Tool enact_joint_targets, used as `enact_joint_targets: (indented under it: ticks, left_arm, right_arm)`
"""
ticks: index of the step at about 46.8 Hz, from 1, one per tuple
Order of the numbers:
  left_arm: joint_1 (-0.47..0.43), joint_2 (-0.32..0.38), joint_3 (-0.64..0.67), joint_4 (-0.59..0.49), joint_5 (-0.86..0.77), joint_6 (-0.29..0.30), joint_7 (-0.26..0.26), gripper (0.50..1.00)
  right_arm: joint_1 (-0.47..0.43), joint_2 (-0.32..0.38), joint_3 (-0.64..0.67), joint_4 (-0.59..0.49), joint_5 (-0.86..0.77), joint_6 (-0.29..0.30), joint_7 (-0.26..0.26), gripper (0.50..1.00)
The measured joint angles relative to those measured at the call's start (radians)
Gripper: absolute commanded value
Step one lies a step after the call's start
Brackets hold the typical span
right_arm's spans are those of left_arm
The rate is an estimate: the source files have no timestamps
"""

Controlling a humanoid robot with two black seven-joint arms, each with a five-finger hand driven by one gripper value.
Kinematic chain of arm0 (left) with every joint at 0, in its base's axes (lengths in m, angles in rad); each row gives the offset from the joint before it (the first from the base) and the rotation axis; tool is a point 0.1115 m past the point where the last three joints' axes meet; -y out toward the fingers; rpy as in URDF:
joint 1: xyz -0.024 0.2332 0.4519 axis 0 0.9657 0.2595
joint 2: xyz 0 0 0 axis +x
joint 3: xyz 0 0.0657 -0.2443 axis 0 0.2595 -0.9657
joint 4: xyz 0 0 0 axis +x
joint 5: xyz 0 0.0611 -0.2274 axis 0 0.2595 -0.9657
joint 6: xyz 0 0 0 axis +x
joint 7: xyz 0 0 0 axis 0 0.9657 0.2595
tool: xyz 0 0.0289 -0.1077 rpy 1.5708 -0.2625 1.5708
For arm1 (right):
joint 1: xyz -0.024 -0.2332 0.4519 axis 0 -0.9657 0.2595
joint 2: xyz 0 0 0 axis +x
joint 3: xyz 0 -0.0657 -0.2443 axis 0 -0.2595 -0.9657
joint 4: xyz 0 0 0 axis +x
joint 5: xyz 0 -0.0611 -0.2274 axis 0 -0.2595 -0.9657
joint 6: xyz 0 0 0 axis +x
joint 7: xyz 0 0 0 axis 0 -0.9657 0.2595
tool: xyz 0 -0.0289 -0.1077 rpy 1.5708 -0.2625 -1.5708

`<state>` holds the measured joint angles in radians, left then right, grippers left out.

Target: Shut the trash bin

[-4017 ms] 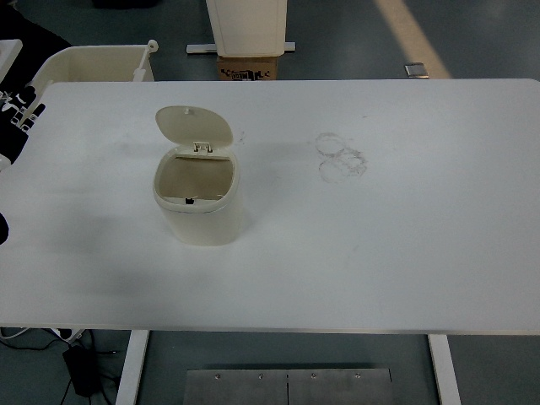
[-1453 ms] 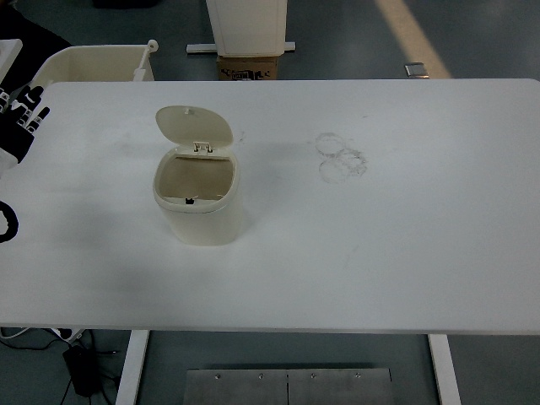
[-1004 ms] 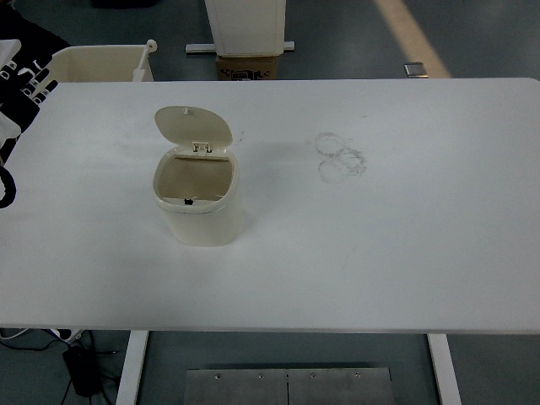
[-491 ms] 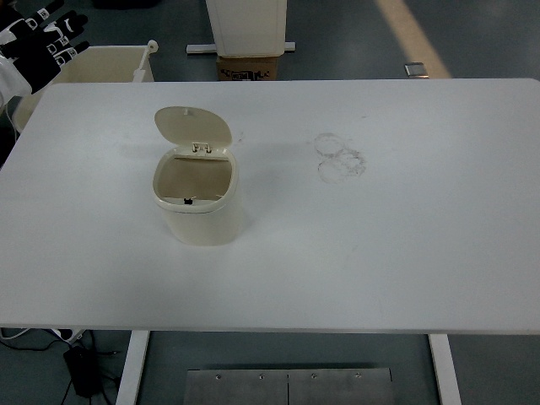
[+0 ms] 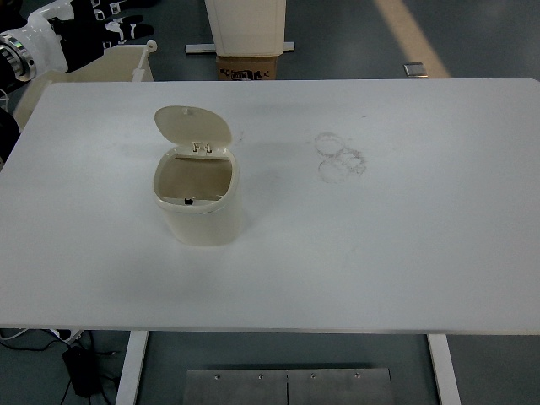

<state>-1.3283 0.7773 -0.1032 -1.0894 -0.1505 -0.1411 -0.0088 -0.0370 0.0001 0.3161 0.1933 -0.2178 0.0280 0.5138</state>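
Observation:
A small cream trash bin (image 5: 200,198) stands on the white table (image 5: 380,236), left of the middle. Its round lid (image 5: 194,125) is hinged at the back and stands open, so the empty inside shows. My left hand (image 5: 114,24) is raised at the top left corner, beyond the table's far edge and well away from the bin. Its black fingers are spread and hold nothing. The right arm is out of view.
A cream tub (image 5: 93,63) stands behind the table's far left corner, under my left hand. A cardboard box (image 5: 249,67) and a white pedestal (image 5: 247,25) stand behind the far edge. Faint ring marks (image 5: 340,156) show on the tabletop.
My left hand has risen from the table's left edge and moved up and to the right, to the top left corner. The bin and its lid have not moved.

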Motion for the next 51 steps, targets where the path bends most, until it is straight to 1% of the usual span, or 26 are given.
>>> enact_joint_targets:
  ticks: [9,20,27,41,51]
  left_arm:
    - [-0.032,0.016,0.066,-0.028,0.001,-0.001,0.003,1.0]
    - [-0.118,0.019,0.216,-0.052,0.001,-0.001,0.008,1.0]
    - [-0.165,0.012,0.275,-0.076,0.002,-0.003,0.018,1.0]
    - [-0.202,-0.004,0.326,-0.093,0.002,-0.003,0.023,1.0]
    - [-0.228,-0.004,0.39,-0.138,0.04,-0.002,0.023,1.0]
  right_arm:
    - [0.001,0.0,0.0,0.0,0.0,0.0,0.0,0.991]
    - [0.006,0.0,-0.001,0.0,0.0,0.0,0.0,0.991]
    - [0.008,0.0,-0.001,0.0,0.0,0.0,-0.001,0.991]
    - [0.009,0.0,-0.001,0.0,0.0,0.0,-0.001,0.991]
    - [0.009,0.0,-0.001,0.0,0.0,0.0,-0.001,0.991]
